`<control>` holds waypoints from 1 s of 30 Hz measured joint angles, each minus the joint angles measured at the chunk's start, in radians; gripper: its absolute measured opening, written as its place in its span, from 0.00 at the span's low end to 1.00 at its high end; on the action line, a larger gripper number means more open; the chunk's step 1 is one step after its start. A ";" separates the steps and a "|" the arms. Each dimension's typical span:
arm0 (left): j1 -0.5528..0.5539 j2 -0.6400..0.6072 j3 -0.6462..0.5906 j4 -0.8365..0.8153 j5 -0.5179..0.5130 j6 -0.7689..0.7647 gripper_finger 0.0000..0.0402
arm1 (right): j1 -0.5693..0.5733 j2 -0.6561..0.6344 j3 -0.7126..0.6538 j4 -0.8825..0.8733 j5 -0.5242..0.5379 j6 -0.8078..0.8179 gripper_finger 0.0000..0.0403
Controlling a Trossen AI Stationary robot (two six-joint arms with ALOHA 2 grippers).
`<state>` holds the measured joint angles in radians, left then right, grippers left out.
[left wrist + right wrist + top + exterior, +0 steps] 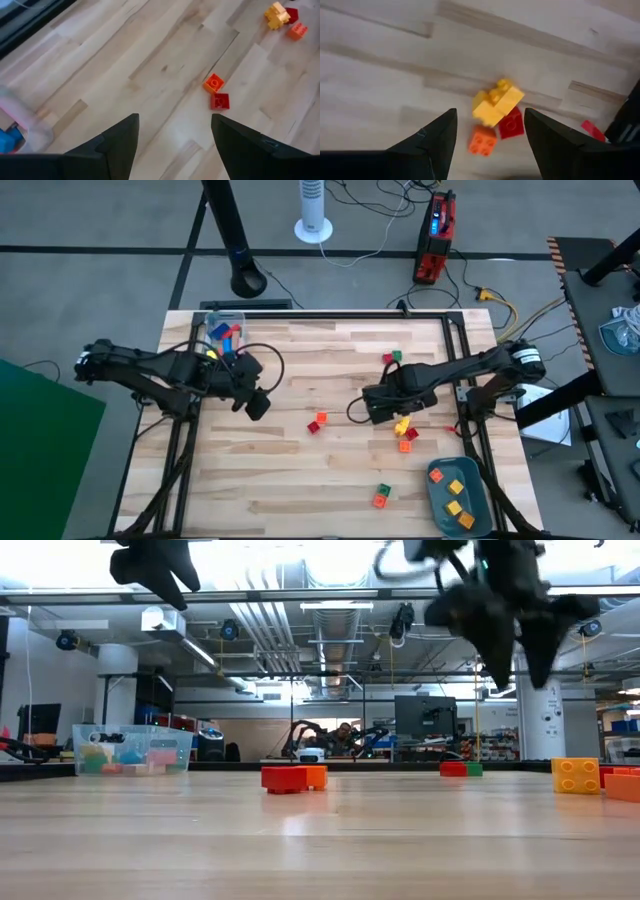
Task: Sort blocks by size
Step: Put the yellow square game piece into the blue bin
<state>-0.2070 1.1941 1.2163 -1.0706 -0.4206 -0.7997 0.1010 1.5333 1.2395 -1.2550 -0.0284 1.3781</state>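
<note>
The blocks lie in small groups on the wooden table. A yellow block (pixel 497 102), a red one (pixel 511 123) and an orange one (pixel 482 140) sit together right of the middle. My right gripper (pixel 490 115) hangs open above them, fingers pointing down, clear of the table (pixel 512 652). An orange and a red block (pixel 216 93) lie side by side near the table's middle. My left gripper (pixel 172 131) is open and empty, raised over the table's left half (pixel 258 404), slanting down toward that pair.
A clear box (pixel 225 332) with blocks in it stands at the far left. A grey-blue tray (pixel 478 502) with orange and yellow blocks sits at the near right corner. More blocks lie at the far right (pixel 392 358) and near the front edge (pixel 382 496).
</note>
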 joint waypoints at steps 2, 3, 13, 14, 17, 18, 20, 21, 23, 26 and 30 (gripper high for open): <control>0.000 -0.005 0.000 0.002 0.000 0.017 0.58 | -0.014 -0.012 -0.071 0.044 -0.009 0.012 0.54; 0.000 -0.006 0.000 0.002 0.000 0.022 0.58 | -0.022 -0.018 -0.105 0.064 -0.017 0.017 0.54; 0.000 -0.010 0.000 0.006 -0.008 0.029 0.58 | -0.049 -0.127 -0.384 0.338 -0.061 0.120 0.53; 0.000 -0.010 0.000 0.007 -0.008 0.029 0.58 | -0.049 -0.137 -0.404 0.367 -0.061 0.134 0.53; 0.000 -0.010 0.000 0.008 -0.008 0.029 0.58 | -0.049 -0.167 -0.447 0.409 -0.061 0.177 0.53; 0.000 -0.010 0.000 0.010 -0.009 0.029 0.58 | -0.049 -0.169 -0.455 0.408 -0.061 0.186 0.53; 0.000 -0.010 0.000 0.015 -0.012 0.029 0.58 | -0.049 -0.169 -0.469 0.408 -0.060 0.194 0.53; 0.000 -0.010 0.000 0.016 -0.015 0.029 0.58 | -0.049 -0.168 -0.474 0.406 -0.060 0.195 0.53; 0.000 -0.010 0.000 0.017 -0.016 0.032 0.58 | -0.049 -0.161 -0.475 0.412 -0.058 0.196 0.53; 0.000 -0.010 0.000 0.018 -0.016 0.032 0.58 | -0.049 -0.139 -0.479 0.426 -0.056 0.195 0.53; 0.000 -0.010 0.000 0.022 -0.016 0.032 0.58 | -0.047 -0.113 -0.479 0.466 -0.068 0.162 0.50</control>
<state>-0.2070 1.1841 1.2163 -1.0490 -0.4367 -0.7680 0.0536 1.4202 0.7609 -0.7893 -0.0966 1.5406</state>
